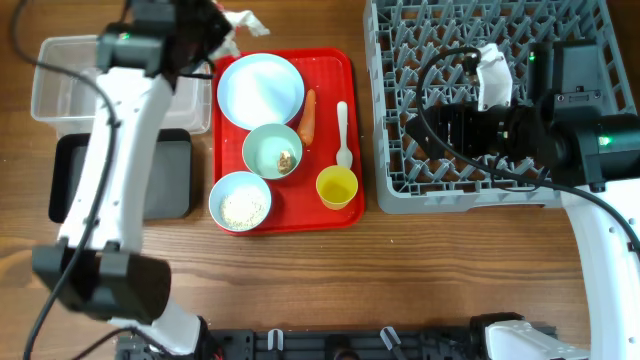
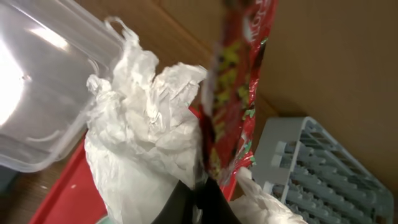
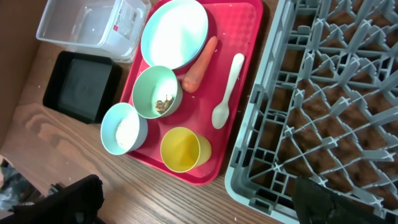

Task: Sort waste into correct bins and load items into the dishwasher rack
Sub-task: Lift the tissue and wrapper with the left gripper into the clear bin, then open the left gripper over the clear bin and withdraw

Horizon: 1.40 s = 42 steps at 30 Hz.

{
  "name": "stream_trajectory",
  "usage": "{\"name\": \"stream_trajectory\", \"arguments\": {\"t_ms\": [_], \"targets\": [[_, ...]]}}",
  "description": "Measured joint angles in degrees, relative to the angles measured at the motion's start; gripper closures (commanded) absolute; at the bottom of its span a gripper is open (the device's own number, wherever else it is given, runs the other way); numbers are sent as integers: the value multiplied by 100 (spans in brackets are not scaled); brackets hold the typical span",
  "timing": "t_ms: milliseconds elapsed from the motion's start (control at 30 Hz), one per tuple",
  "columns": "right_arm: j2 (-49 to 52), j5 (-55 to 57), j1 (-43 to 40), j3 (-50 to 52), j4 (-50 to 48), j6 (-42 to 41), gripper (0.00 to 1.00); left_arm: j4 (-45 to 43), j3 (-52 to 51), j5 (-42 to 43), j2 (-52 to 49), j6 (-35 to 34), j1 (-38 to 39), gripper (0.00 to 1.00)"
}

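Observation:
My left gripper is shut on crumpled white tissue and the red-and-white wrapper, held up by the clear tub. In the overhead view it is above the tray's far left corner, with tissue sticking out. On the red tray lie the pale-blue plate, carrot, white spoon, mint-green bowl with a brown lump, light-blue bowl of rice and yellow cup. My right gripper is open and empty over the rack.
The clear tub stands at the far left with the black tub in front of it. The right wrist view shows the rack's front left corner and bare wood table below the tray.

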State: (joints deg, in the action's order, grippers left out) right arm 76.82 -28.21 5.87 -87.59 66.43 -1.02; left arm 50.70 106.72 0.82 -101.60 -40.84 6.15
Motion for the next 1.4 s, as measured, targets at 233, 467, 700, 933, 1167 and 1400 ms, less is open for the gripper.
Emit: {"name": "stream_trajectory", "arguments": {"t_ms": [233, 467, 700, 933, 1167, 1400], "targets": [[0, 0, 0, 0, 22, 2, 0, 555, 7, -566, -103, 461, -1298, 96], [0, 0, 0, 0, 42, 4, 0, 92, -2, -754, -1725, 828, -1801, 0], [0, 0, 0, 0, 44, 7, 0, 83, -7, -763, -1615, 964, -1801, 35], [0, 0, 0, 0, 44, 22, 0, -280, -4, -776, -907, 1241, -1801, 63], [0, 0, 0, 0, 44, 22, 0, -249, -4, -1246, -1010, 1694, -1788, 0], [0, 175, 0, 0, 111, 24, 0, -26, -4, -157, -1025, 1517, -1768, 0]]}}
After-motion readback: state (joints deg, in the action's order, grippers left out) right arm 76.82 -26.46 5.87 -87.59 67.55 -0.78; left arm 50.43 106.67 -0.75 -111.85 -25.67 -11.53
